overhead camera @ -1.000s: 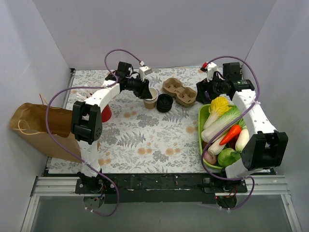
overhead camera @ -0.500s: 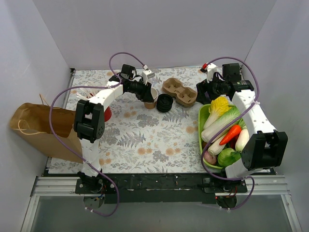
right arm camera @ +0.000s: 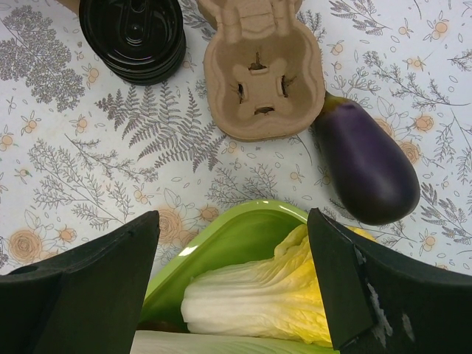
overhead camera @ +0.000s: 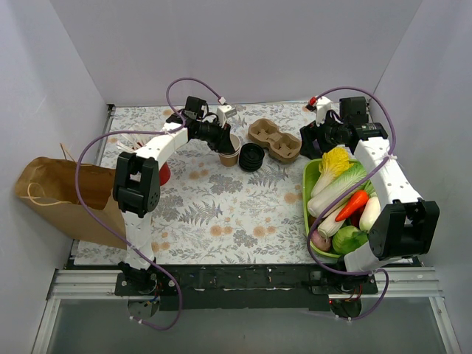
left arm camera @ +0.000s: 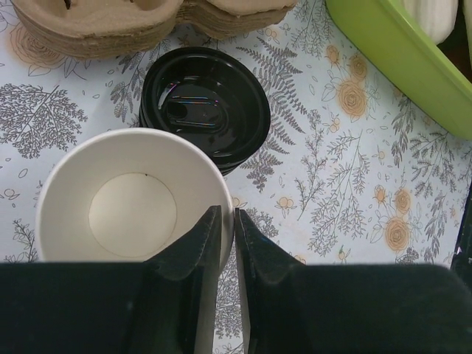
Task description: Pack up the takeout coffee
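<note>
Over the floral surface [left arm camera: 354, 192], the right hand [right arm camera: 232, 221] hangs spread above the green tray's edge. Nearby, the paper cup [left arm camera: 133, 206] stands upright and lidless, its wall pinched by the left hand [left arm camera: 227, 217]. The thin rim could buckle, or the cup could tip onto the black lids [left arm camera: 205, 99] just beside it.

the fern-print table [overhead camera: 221, 214] bears a paper cup [overhead camera: 229, 152], black lid [overhead camera: 251, 157], pulp carrier [overhead camera: 274, 139], eggplant [right arm camera: 366, 164] and green tray [overhead camera: 307, 193].
</note>
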`<state>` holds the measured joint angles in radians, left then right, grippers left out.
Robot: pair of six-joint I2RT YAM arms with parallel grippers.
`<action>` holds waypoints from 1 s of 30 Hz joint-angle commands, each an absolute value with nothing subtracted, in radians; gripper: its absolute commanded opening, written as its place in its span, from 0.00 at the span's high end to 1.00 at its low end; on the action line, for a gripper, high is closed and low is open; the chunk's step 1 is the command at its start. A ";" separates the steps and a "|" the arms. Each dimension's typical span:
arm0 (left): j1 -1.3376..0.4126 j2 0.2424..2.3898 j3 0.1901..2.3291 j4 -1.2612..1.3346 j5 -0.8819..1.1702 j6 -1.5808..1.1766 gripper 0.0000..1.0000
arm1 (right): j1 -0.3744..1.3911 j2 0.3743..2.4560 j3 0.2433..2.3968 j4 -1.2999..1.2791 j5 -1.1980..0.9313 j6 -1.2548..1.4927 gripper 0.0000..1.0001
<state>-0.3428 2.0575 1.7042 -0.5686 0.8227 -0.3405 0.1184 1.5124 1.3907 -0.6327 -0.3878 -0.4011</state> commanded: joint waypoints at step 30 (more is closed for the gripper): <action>-0.360 1.944 1.766 -0.534 0.735 -0.310 1.00 | 0.120 1.525 1.417 -0.615 -0.397 -0.397 0.12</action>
